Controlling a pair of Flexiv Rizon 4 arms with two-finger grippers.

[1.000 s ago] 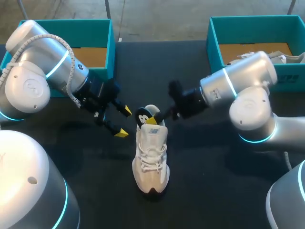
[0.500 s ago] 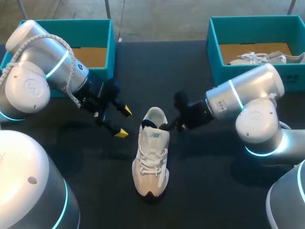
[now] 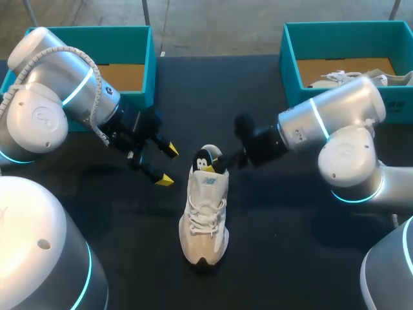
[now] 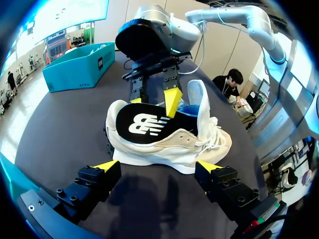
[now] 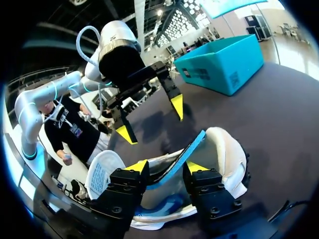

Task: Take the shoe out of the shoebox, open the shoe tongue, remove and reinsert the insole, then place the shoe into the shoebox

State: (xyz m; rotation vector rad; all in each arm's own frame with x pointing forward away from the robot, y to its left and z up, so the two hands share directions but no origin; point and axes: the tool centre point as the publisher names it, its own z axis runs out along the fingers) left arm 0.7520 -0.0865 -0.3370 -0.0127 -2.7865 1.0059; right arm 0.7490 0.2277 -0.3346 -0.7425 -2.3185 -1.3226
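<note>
Letting go of the insole (image 3: 204,159) at the heel of the white shoe (image 3: 205,213).
Right jaws partly open around the insole's blue-backed edge, tilted up out of the heel opening; left jaws released, spread wide, near the heel, touching nothing. Upright on the black bench (image 3: 290,258), outside the left shoebox (image 3: 149,61) and right shoebox (image 3: 289,64).

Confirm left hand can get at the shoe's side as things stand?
Likely yes. The left hand hangs open beside the shoe with nothing between them; the right hand, partly open around the insole, sits at the heel opening, across from it.
</note>
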